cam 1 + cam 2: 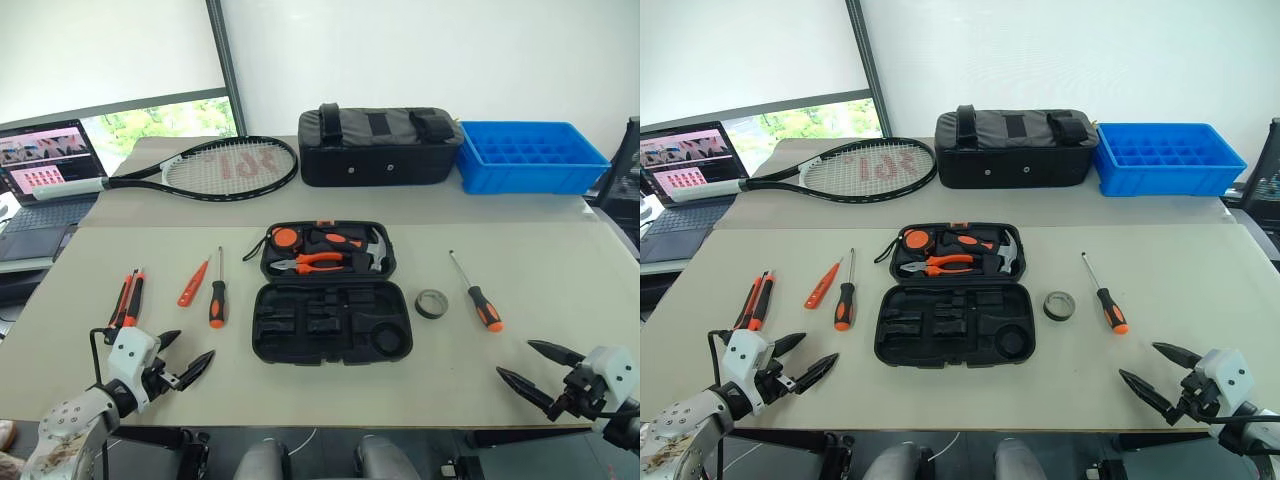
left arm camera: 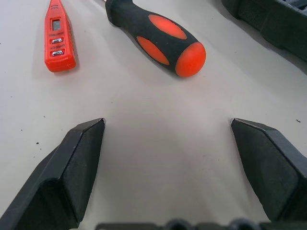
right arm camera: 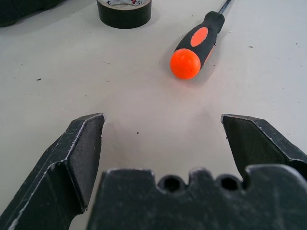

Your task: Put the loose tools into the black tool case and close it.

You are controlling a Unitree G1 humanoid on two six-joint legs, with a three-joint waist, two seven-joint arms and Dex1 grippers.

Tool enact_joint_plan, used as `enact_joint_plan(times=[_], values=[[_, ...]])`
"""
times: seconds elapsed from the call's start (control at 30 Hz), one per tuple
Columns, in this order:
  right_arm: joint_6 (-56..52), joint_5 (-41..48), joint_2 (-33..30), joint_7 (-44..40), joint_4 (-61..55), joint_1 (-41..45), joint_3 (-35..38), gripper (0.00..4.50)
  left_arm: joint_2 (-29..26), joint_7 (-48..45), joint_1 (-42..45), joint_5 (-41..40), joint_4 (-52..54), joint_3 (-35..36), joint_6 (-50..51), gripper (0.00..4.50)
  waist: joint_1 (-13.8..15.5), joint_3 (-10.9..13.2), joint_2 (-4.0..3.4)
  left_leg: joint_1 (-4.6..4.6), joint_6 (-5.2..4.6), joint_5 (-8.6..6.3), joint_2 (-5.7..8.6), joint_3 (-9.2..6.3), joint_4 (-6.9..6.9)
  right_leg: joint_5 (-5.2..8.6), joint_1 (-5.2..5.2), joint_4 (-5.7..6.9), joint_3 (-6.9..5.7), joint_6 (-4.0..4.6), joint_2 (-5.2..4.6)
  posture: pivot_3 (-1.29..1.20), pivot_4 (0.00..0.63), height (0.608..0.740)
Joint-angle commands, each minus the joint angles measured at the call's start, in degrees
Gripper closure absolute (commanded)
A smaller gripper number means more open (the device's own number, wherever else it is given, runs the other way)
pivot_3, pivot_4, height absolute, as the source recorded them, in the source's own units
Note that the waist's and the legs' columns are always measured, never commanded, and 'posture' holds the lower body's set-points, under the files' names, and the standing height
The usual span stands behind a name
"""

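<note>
The black tool case (image 1: pixel 331 322) lies open mid-table, its far half holding pliers, a hammer and a tape measure, its near half empty. Left of it lie a black-and-orange screwdriver (image 1: pixel 217 298), a slim orange tester (image 1: pixel 192 285) and two thin orange tools (image 1: pixel 127 299). To the case's right sit a dark tape roll (image 1: pixel 432 303) and another screwdriver (image 1: pixel 479 298). My left gripper (image 1: pixel 190 353) hovers open near the front edge, just short of the left screwdriver's handle (image 2: pixel 165 40). My right gripper (image 1: pixel 528 364) is open at the front right, facing the right screwdriver (image 3: pixel 195 45) and the tape roll (image 3: pixel 123 10).
A tennis racket (image 1: pixel 215 166), a black fabric bag (image 1: pixel 378 145) and a blue crate (image 1: pixel 530 156) line the far table. A laptop (image 1: pixel 45 170) stands at the far left. Bare tabletop (image 1: pixel 330 395) stretches between the case and the front edge.
</note>
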State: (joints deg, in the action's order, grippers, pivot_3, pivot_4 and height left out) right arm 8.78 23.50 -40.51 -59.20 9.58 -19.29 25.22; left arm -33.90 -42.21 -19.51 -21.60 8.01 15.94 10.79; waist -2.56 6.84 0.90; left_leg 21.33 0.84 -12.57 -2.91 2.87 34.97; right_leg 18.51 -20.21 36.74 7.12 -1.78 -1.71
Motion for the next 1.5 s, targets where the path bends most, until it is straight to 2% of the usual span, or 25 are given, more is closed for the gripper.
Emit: enact_joint_plan(times=[0.03,0.37,0.53,0.67,0.93,1.1,1.33,1.43,1.5], values=[[0.0,1.1,-1.3,0.0,-1.8,0.5,2.1,0.0,0.3,-0.3,-2.5,-0.4,1.1,0.1,1.7,0.01,0.0,0.0,0.0,0.0,0.0,0.0,0.0,0.0,0.0,0.0,0.0,0.0,0.0,0.0,0.0,0.0,0.15,0.707],[-0.5,1.3,-2.4,-0.5,-2.9,1.0,2.3,0.0,0.9,1.4,-2.7,-1.6,5.4,1.6,2.8,0.01,0.1,0.0,0.01,-0.01,0.0,0.0,0.01,0.0,0.01,0.01,-0.03,-0.01,0.0,-0.01,-0.01,0.0,0.15,0.707],[-3.3,5.2,-2.9,-2.0,-8.9,1.9,2.7,0.0,1.6,4.0,-1.1,-6.1,11.8,4.1,7.2,0.01,0.1,0.0,0.05,0.1,0.0,0.0,-0.02,-0.03,0.01,0.0,-0.04,0.0,0.0,-0.01,0.0,0.0,0.15,0.707],[-7.3,7.3,-5.3,-6.7,-15.9,2.1,-1.2,0.0,6.3,12.0,5.2,-8.4,15.6,1.9,12.6,0.01,0.3,0.0,0.05,0.13,0.0,0.0,-0.01,-0.1,0.07,-0.01,-0.01,0.01,-0.02,-0.05,0.01,0.0,0.15,0.707],[-12.4,10.2,-9.1,-12.3,-21.0,9.1,-5.2,0.0,12.2,26.4,14.2,-3.0,15.7,-3.6,21.7,0.01,0.2,0.1,0.14,0.3,0.0,0.0,0.09,-0.35,0.22,-0.14,0.0,-0.02,-0.13,0.06,0.14,0.0,0.15,0.707],[-16.2,13.0,-9.5,-14.1,-22.9,14.6,-7.2,0.0,16.9,33.2,17.5,1.1,12.7,-5.9,23.5,0.01,0.4,0.1,0.19,0.26,0.0,0.01,0.15,-0.52,0.31,-0.15,0.01,-0.02,-0.23,0.05,0.16,0.0,0.15,0.707],[-18.6,15.9,-8.1,-15.1,-22.2,18.5,-7.4,0.0,18.5,35.5,17.1,4.8,11.0,-7.7,23.8,0.01,0.7,0.1,0.21,0.29,0.0,0.01,0.2,-0.72,0.33,-0.25,-0.02,-0.07,-0.26,0.23,0.19,0.0,0.15,0.707],[-18.9,17.0,-7.3,-15.7,-20.9,19.9,-6.9,0.0,19.1,35.3,16.9,5.3,10.8,-7.7,23.1,0.78,1.0,0.1,0.21,0.28,0.01,0.01,0.22,-0.74,0.33,-0.25,-0.01,-0.07,-0.26,0.23,0.18,0.0,0.15,0.707],[-18.9,17.0,-7.2,-16.3,-19.8,20.6,-6.5,0.0,19.4,35.4,16.8,5.5,10.8,-7.6,23.0,1.56,1.2,0.1,0.21,0.27,0.0,0.01,0.22,-0.74,0.33,-0.25,0.01,-0.07,-0.26,0.23,0.18,0.0,0.15,0.707]])
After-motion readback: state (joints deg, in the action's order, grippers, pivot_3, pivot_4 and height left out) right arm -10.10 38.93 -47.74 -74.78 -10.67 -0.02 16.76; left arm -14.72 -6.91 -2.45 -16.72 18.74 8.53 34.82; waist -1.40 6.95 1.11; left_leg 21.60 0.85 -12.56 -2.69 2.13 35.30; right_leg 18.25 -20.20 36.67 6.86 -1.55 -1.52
